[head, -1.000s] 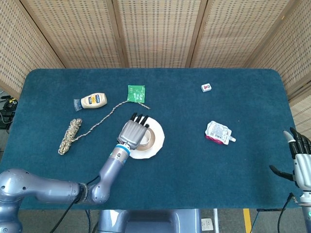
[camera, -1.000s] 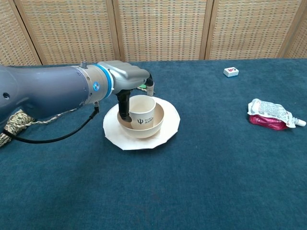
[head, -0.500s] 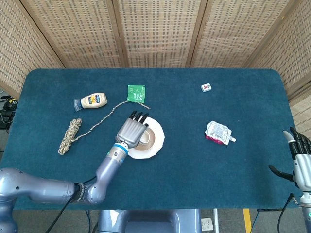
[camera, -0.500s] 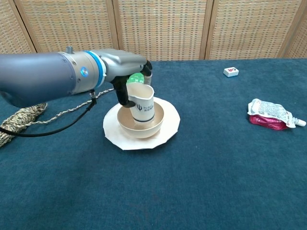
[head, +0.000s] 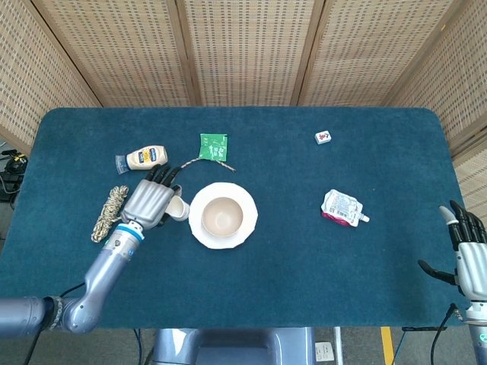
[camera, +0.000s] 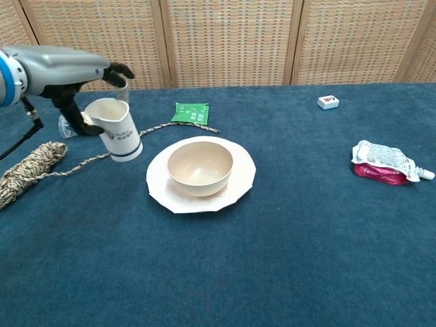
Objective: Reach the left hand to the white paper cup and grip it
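White paper cup (camera: 117, 134) with a dark band near its base and a small dark logo: gripped at the rim by the left hand (camera: 85, 82), fingers closed around the upper wall, lifted clear of the blue-carpeted counter (camera: 286, 245) and tilted, mouth leaning toward the arm. Positioned left of the beige bowl (camera: 200, 167) on the round white paper plate (camera: 242, 178), apart from both, above the braided rope (camera: 30, 170) in the chest view. From the head view, mostly hidden under the hand (head: 150, 201); probably a thumb-and-fingers pinch across the rim. Best handled with gentle, even pressure so the thin wall does not crumple, and levelled before any further travel. Right hand (head: 470, 255) idle at the counter's right edge, fingers spread, holding nothing.
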### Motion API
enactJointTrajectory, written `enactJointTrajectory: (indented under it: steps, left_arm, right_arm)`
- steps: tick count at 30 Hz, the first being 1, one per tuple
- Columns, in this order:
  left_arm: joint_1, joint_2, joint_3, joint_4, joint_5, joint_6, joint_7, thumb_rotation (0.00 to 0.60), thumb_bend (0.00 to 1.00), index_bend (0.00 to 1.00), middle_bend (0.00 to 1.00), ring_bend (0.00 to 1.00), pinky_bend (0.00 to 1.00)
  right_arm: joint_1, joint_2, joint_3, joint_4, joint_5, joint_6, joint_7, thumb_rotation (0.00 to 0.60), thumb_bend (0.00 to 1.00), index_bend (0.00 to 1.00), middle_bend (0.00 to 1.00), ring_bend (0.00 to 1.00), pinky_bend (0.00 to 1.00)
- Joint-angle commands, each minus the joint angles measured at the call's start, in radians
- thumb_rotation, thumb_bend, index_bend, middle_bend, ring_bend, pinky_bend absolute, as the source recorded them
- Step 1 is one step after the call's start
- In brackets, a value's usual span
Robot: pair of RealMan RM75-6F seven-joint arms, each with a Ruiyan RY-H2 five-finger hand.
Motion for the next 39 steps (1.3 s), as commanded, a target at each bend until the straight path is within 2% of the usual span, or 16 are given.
enactJointTrajectory:
  steps: [1,5,16,17,22,24,28,31,34,39]
  left_arm:
    - [0.034,0.002,0.040,0.053,0.030,-0.023,-0.042,0.600,0.38,0.40,0.00,0.00,0.00]
    - [0.067,-0.029,0.069,0.128,0.053,-0.041,-0.087,0.600,0.37,0.38,0.00,0.00,0.00]
    - [0.094,-0.094,0.095,0.240,0.073,-0.064,-0.097,0.600,0.36,0.33,0.00,0.00,0.00]
    - [0.095,-0.098,0.096,0.247,0.071,-0.065,-0.093,0.600,0.34,0.31,0.00,0.00,0.00]
    - [0.103,-0.109,0.098,0.259,0.074,-0.064,-0.081,0.600,0.19,0.02,0.00,0.00,0.00]
    - [0.110,-0.104,0.096,0.252,0.087,-0.060,-0.092,0.600,0.17,0.00,0.00,0.00,0.00]
    - [0.180,-0.027,0.077,0.137,0.217,0.027,-0.233,0.600,0.16,0.00,0.00,0.00,0.00]
    - [0.266,0.007,0.100,0.108,0.388,0.157,-0.336,0.600,0.16,0.00,0.00,0.00,0.00]
    - [0.367,-0.001,0.151,0.142,0.538,0.313,-0.383,0.600,0.16,0.00,0.00,0.00,0.00]
    - [0.509,-0.042,0.207,0.239,0.645,0.476,-0.413,0.600,0.16,0.00,0.00,0.00,0.00]
  right_arm:
    - [0.001,-0.003,-0.003,-0.007,-0.010,0.005,-0.009,0.600,0.05,0.03,0.00,0.00,0.11]
    - [0.003,-0.006,-0.008,-0.014,-0.021,0.007,-0.018,0.600,0.05,0.03,0.00,0.00,0.11]
    - [0.002,-0.007,-0.008,-0.018,-0.026,0.015,-0.017,0.600,0.05,0.03,0.00,0.00,0.11]
    - [0.002,-0.006,-0.008,-0.018,-0.026,0.016,-0.016,0.600,0.05,0.03,0.00,0.00,0.11]
    - [0.002,-0.006,-0.007,-0.016,-0.024,0.017,-0.012,0.600,0.05,0.02,0.00,0.00,0.11]
    - [0.002,-0.006,-0.007,-0.015,-0.025,0.016,-0.011,0.600,0.05,0.02,0.00,0.00,0.11]
    - [0.003,-0.008,-0.009,-0.012,-0.027,0.015,-0.024,0.600,0.05,0.02,0.00,0.00,0.09]
    - [0.007,-0.010,-0.014,-0.007,-0.024,0.001,-0.051,0.600,0.05,0.02,0.00,0.00,0.06]
    - [0.013,-0.012,-0.022,-0.010,-0.013,-0.027,-0.093,0.600,0.05,0.01,0.00,0.00,0.02]
    - [0.022,-0.013,-0.030,-0.033,0.006,-0.064,-0.162,0.600,0.05,0.00,0.00,0.00,0.00]
